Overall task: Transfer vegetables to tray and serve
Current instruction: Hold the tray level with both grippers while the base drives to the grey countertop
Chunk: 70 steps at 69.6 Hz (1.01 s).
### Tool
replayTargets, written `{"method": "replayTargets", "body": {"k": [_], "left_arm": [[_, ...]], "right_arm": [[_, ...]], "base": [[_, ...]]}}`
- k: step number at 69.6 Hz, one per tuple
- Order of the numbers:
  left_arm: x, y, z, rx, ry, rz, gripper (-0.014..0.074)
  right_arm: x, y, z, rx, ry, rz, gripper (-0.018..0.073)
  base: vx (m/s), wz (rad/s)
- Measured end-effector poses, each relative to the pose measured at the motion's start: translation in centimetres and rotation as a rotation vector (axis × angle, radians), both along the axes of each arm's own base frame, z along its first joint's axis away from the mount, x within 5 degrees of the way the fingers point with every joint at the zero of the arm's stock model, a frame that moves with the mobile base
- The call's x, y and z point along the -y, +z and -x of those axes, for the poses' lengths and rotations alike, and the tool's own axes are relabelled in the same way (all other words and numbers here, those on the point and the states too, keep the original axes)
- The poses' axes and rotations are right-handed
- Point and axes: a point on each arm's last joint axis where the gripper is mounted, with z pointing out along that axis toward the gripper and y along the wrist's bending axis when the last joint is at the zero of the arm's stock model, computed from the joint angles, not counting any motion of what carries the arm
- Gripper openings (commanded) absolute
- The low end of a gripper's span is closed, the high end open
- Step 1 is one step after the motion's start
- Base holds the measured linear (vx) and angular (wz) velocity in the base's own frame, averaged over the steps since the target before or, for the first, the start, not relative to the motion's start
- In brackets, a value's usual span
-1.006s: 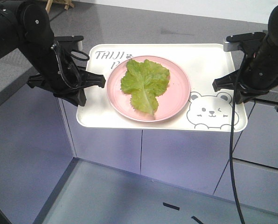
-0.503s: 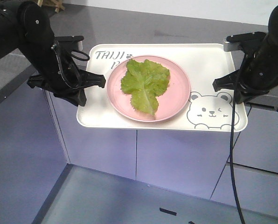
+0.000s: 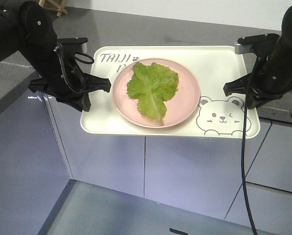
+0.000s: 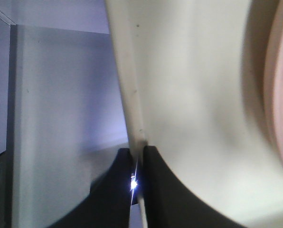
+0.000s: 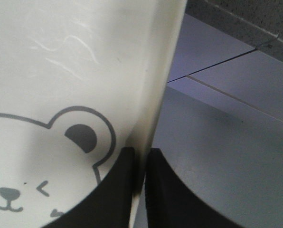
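The cream-white tray [image 3: 219, 68] hangs level in the air in front of a grey cabinet. On it sits a round pink plate [image 3: 185, 100] holding the vegetables [image 3: 151, 88], a green lettuce leaf. My left gripper [image 3: 94, 93] is shut on the tray's left rim [image 4: 127, 95]. Its two black fingers [image 4: 114, 190] pinch the rim from both sides. On the opposite side, my right gripper [image 3: 239, 93] is shut on the tray's right rim [image 5: 163, 71], close to the bear drawing [image 5: 51, 156].
A dark grey countertop [image 3: 195, 32] runs behind the tray, with grey cabinet fronts [image 3: 195, 166] below. A wooden stool leg [image 3: 50, 6] shows at the top left. The floor [image 3: 121, 215] lies below.
The tray, plate and both grippers keep their place in the view. The cabinets and floor behind have shifted, so the whole robot has moved relative to the counter.
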Motion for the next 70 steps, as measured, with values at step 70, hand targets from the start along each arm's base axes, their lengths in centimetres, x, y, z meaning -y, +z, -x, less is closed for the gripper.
{"method": "replayTargets", "body": {"k": [70], "left_arm": [[0.00,0.00,0.00,0.000,0.000,0.000,-0.0006]], "right_arm": [[0.00,0.00,0.00,0.000,0.000,0.000,-0.0008]], "base": [[0.12,0.01]]}}
